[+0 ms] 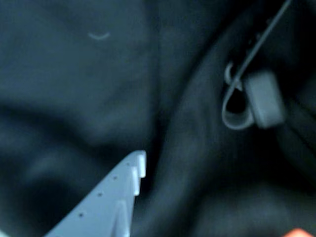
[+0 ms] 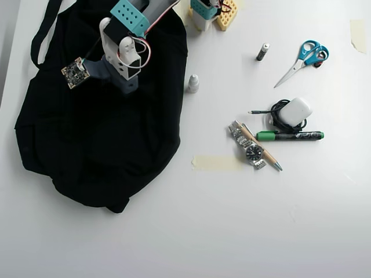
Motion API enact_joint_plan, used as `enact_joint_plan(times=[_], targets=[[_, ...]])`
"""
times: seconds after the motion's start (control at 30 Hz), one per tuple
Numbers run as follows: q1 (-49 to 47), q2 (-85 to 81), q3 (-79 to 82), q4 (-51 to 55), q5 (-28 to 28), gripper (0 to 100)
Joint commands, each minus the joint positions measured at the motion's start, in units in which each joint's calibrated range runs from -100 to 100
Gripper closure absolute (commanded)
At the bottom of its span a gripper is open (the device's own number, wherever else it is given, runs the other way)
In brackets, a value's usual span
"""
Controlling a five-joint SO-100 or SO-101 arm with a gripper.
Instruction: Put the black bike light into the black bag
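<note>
The toothed finger (image 1: pixel 116 197) of my claw (image 2: pixel 123 87) hangs just above the black bag (image 1: pixel 74 98), but its partner is hidden, so I cannot tell my opening, and the black bike light is visible at the upper right; I judge it best to go down slowly into the folds beneath me.
</note>
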Motion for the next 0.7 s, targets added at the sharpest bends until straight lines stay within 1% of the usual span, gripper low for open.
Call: enact_joint_plan(times=[0.0,0.03,0.07,0.17,0.2,0.23,0.27,0.3,0.33,0.37,0.4,0.43,0.53,0.6,0.67], targets=[[-2.08,-12.86,-13.07,20.13,-0.16,56],[-3.12,-19.67,-12.71,22.45,-0.16,65],[-4.54,-25.89,-12.27,24.00,-0.16,77],[-10.45,-39.92,-11.73,28.31,-1.00,98],[-12.62,-44.65,-9.57,27.79,-0.95,98],[-17.18,-52.53,-3.37,23.92,-0.74,98],[-20.77,-60.75,8.13,17.28,-0.63,98],[-23.32,-70.62,22.33,8.15,-0.58,98],[-24.37,-77.76,33.02,2.30,-0.58,98],[-24.89,-88.55,48.38,-6.40,-0.95,98],[-24.96,-91.87,53.59,-9.16,-0.95,98],[-25.41,-97.84,62.76,-13.90,-1.05,98],[-26.23,-107.22,78.66,-20.87,-1.05,98],[-26.23,-111.87,87.56,-23.28,-1.05,98],[-26.46,-115.27,94.29,-23.46,-1.05,98]])
